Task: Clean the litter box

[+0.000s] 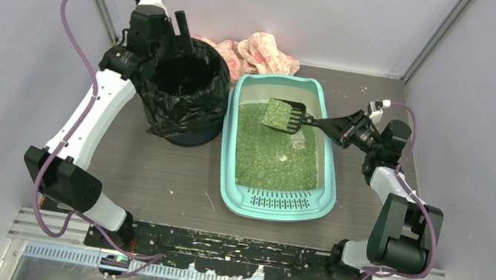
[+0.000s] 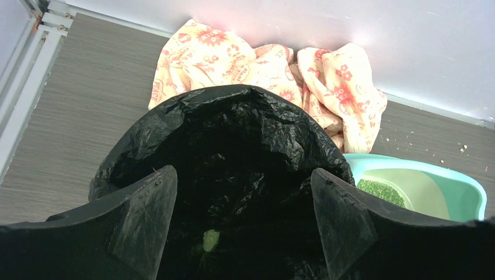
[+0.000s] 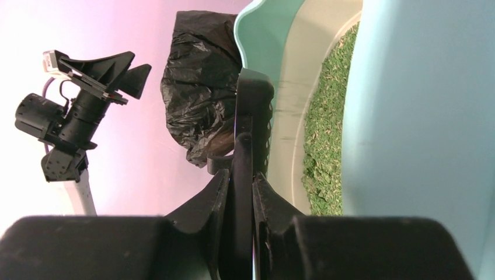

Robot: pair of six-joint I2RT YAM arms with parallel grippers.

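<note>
Left of the litter box (image 1: 272, 202), the left gripper (image 2: 244, 172) hangs over the bin (image 1: 187, 100), jaws spread wide and gripping nothing. The box lies flat just beside that bin, with its slotted lip toward the arms and green litter (image 1: 276, 159) inside. Over its far end the scoop (image 1: 283, 115) sits loaded, and from the box's right side the right gripper (image 1: 336, 127) is clamped tight on the scoop's handle. This looks like the carry step. Next, I'd say, swing the scoop level across the left rim, then tip it into the bin without spilling.
</note>
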